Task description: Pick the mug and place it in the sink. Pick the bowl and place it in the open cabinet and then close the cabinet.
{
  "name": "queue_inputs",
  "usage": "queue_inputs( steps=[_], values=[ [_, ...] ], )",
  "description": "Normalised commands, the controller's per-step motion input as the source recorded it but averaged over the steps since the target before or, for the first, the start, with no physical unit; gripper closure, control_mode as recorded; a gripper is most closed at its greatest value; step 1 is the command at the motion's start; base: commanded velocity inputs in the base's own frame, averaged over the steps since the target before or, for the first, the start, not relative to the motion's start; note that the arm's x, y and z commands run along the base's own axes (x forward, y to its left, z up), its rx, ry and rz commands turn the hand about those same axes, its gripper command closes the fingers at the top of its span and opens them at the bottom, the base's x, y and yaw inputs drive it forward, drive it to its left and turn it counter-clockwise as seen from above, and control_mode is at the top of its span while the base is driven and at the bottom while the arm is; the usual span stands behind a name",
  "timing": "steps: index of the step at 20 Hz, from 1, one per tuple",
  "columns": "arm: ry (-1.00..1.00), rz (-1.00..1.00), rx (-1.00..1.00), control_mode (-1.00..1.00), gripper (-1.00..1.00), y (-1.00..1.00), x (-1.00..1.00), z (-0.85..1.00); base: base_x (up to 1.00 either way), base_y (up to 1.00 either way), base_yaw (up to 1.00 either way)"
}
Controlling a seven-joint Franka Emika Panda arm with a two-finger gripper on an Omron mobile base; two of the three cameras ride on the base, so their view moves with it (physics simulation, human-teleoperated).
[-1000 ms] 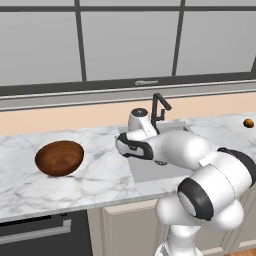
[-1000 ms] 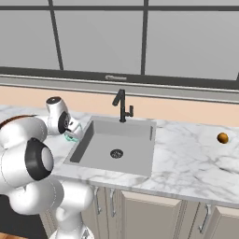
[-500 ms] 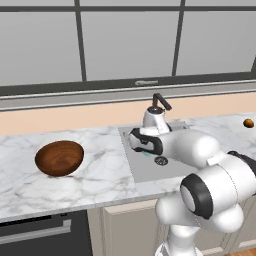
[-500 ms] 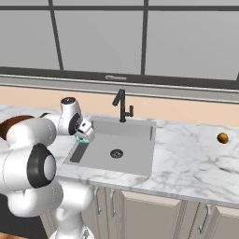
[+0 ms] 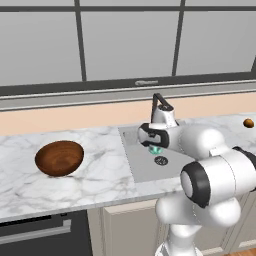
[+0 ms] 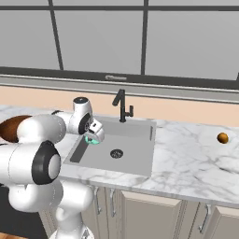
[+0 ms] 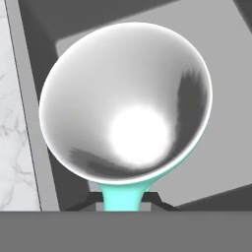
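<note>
The mug (image 7: 125,103), white inside with a teal handle, hangs over the grey sink (image 5: 145,170), just above its left half near the round drain (image 5: 160,160). My gripper (image 5: 155,145) is shut on the mug's handle (image 7: 123,193). From the other side, the mug (image 6: 94,139) sits under the gripper (image 6: 95,134) above the sink's (image 6: 133,151) left part. The wooden bowl (image 5: 59,157) rests on the marble left of the sink, apart from the arm. My arm half hides the bowl (image 6: 11,128) in the right base view. The cabinet is in view.
A black faucet (image 5: 159,100) stands behind the basin, close behind my hand. A small brown-orange round object (image 5: 248,123) lies far right on the counter. Windows run along the back wall. Lower cabinet doors (image 6: 154,210) sit under the counter.
My arm has swung right from the counter's edge to over the basin, carrying the mug with it. The bowl has not moved.
</note>
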Motion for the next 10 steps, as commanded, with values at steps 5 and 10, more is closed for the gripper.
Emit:
queue_inputs(
  steps=[5,10],
  values=[
    [0.0,0.0,0.0,-1.0,1.0,-0.26,0.01,-0.1,0.0,0.0,0.0],
    [0.0,0.0,0.0,-1.0,1.0,-0.19,0.0,-0.17,0.0,0.0,0.0]
  ],
)
